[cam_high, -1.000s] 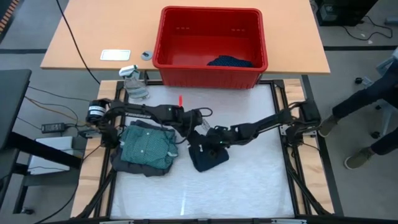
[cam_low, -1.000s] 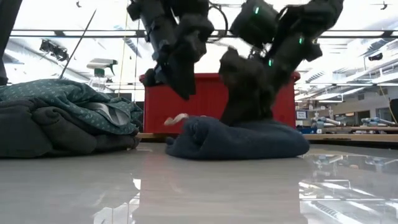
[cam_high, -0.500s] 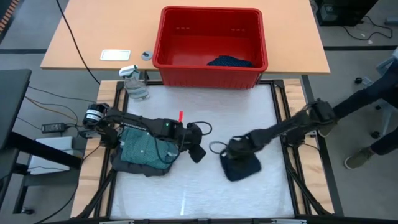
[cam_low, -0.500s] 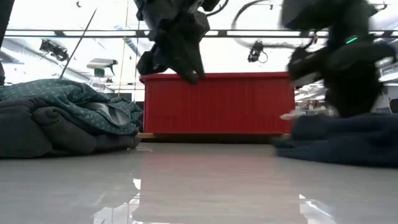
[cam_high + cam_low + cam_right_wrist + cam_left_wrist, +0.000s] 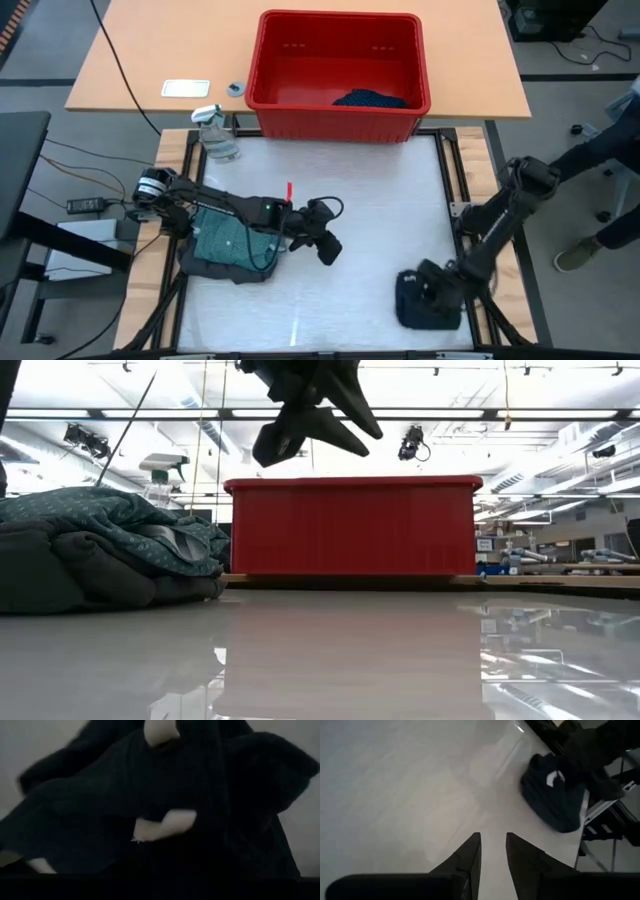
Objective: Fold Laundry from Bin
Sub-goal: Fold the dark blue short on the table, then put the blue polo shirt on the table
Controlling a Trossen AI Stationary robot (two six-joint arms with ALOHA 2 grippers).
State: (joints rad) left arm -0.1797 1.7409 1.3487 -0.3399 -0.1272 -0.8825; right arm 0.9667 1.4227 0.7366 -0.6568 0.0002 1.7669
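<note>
A folded navy garment (image 5: 432, 308) with a white tag (image 5: 165, 825) lies at the table's near right corner; it also shows in the left wrist view (image 5: 555, 795). My right gripper (image 5: 425, 296) is down on it. My left gripper (image 5: 328, 250) hangs open and empty above the table's middle, beside a folded stack at the left: a teal dotted shirt (image 5: 235, 240) resting on a dark grey piece (image 5: 205, 265). The red bin (image 5: 340, 118) stands beyond the far edge with a navy piece (image 5: 370, 98) on its floor. My right gripper is on the top of the folded navy garment (image 5: 150, 795), coming from above and from the table's right. The dark cloth fills the wrist view and hides the fingers, so the kind of hold cannot be told. The garment lies flat on the table.
A spray bottle (image 5: 215, 135) stands at the far left corner. A white card (image 5: 186, 88) lies on the wooden table left of the bin. A person's legs (image 5: 600, 160) show beyond the right edge. Bare white table lies between the stack and the navy garment.
My right gripper has swept from the table's middle to its near right corner, sliding the folded navy garment along the table with it. My left gripper has left the garment and gone toward the near edge, staying above the table.
</note>
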